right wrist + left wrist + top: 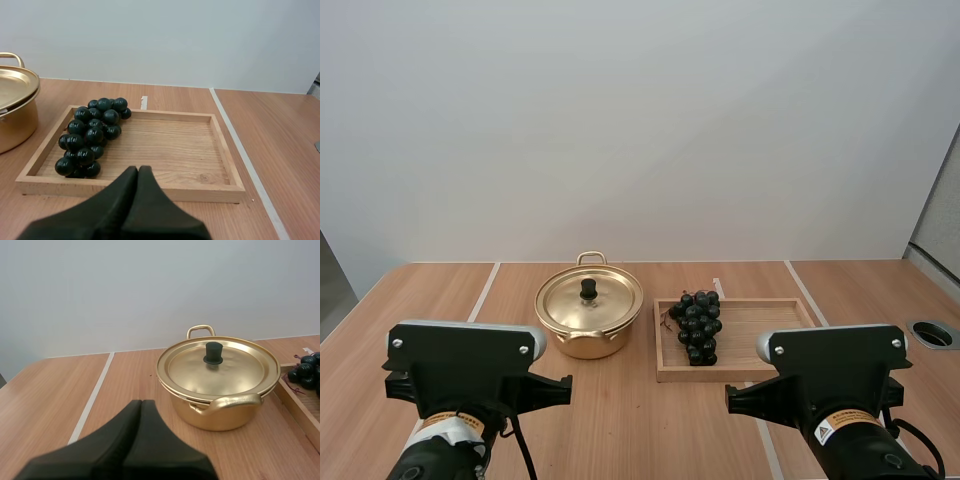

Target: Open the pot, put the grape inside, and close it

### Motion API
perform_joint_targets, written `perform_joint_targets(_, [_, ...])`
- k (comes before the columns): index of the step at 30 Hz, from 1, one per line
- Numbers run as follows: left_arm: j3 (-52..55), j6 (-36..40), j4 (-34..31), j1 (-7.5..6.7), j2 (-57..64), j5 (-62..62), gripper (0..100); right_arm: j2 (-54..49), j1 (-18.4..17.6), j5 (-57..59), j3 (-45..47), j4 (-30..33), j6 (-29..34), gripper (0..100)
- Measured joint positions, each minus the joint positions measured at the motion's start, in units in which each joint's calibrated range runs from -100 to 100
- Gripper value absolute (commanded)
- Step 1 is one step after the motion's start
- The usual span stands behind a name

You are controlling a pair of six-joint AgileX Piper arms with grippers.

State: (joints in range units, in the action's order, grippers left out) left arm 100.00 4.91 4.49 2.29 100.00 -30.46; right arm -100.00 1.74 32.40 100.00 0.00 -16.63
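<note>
Left gripper [141, 402]: fingers squeezed together into one dark wedge, holding nothing, just hanging over bare table [620, 430].
Right gripper [138, 169]: same deal, closed up tight and empty, sitting just short of the tray's near rim.
Tray [175, 145]: wooden, shallow, right in front of the right gripper, with the grain running side to side.
Grapes [90, 137]: dark bunch lying inside the tray, ahead of the right gripper and off to its left, on the tray's pot side. Well clear of the fingertips.
Pot [220, 415]: shiny gold one, ahead of the left gripper and a bit to its right, standing on the table with open wood between it and the tips.
Near handle [235, 402]: the loop on the pot's side that faces the left gripper.
Lid [217, 370]: on the pot, seated flat.
Knob [213, 353]: black, upright in the middle of the lid.
Far handle [200, 330]: pokes up behind the lid, on the side away from the left gripper.
Pot vs tray: side by side in the high view, pot just beside the tray's left edge.
</note>
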Motion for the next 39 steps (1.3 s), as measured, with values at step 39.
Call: perform_joint_targets(39, [-54.87,-0.96,3.52,0.0,-26.96,-15.14,0,29.14,0.0,19.35,-51.98,-1.37,-0.19,0])
